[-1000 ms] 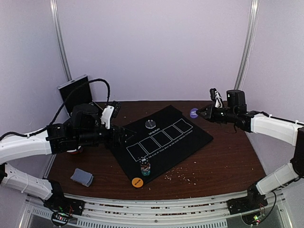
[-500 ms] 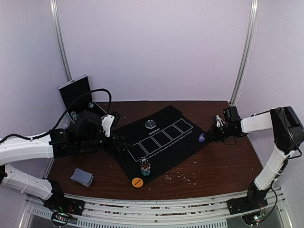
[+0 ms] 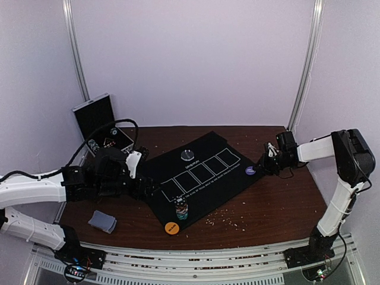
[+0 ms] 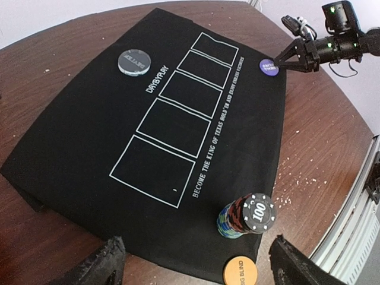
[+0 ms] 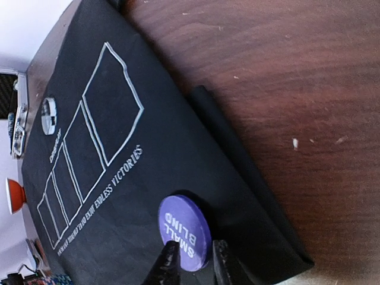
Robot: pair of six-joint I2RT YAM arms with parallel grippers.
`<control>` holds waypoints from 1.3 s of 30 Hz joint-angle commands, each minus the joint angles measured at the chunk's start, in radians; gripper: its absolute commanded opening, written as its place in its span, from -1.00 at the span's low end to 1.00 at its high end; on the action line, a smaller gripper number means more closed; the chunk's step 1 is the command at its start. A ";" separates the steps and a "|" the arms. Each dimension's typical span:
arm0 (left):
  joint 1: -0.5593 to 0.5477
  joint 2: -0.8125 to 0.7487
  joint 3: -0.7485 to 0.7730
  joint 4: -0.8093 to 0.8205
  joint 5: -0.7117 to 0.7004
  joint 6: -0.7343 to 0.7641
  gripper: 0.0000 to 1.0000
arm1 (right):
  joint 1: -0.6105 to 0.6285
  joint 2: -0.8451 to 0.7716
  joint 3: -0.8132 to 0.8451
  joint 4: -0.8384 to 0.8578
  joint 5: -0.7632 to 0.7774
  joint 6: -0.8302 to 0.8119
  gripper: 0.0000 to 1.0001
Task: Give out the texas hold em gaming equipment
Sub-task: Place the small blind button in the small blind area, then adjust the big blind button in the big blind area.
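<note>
Your right pincer [image 5: 195,264] stands narrowly parted, released, at the round purple disc [image 5: 184,233] lying on the black fabric mat [image 5: 119,178]. Your left pincer [image 4: 199,261] gapes wide, empty.

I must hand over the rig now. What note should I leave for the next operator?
Left gripper: open, empty, above the left side of the mat.
Right gripper: jaws slightly parted at the purple disc, which lies flat on the mat's right corner.
Done: clear disc, chip stack on mat; orange disc at its near edge.
Left: card deck lies undealt on the table.
</note>
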 commanded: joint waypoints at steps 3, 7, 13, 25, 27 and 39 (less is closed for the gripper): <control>-0.108 0.006 0.002 -0.091 -0.068 -0.006 0.75 | -0.005 -0.049 0.050 -0.133 0.135 -0.065 -0.25; -0.245 0.048 -0.008 -0.140 -0.143 -0.016 0.86 | -0.002 -0.116 0.061 -0.191 0.191 -0.100 -0.01; -0.391 0.207 0.014 -0.140 -0.205 0.045 0.96 | 0.006 -0.244 0.033 -0.216 0.229 -0.121 0.12; -0.403 0.381 0.009 0.030 -0.163 0.102 0.94 | 0.009 -0.342 -0.023 -0.224 0.205 -0.132 0.13; -0.393 0.395 0.006 0.044 -0.143 0.092 0.88 | 0.009 -0.341 -0.028 -0.226 0.200 -0.130 0.13; -0.288 0.386 -0.036 0.087 -0.023 0.121 0.79 | 0.009 -0.341 -0.047 -0.228 0.191 -0.132 0.13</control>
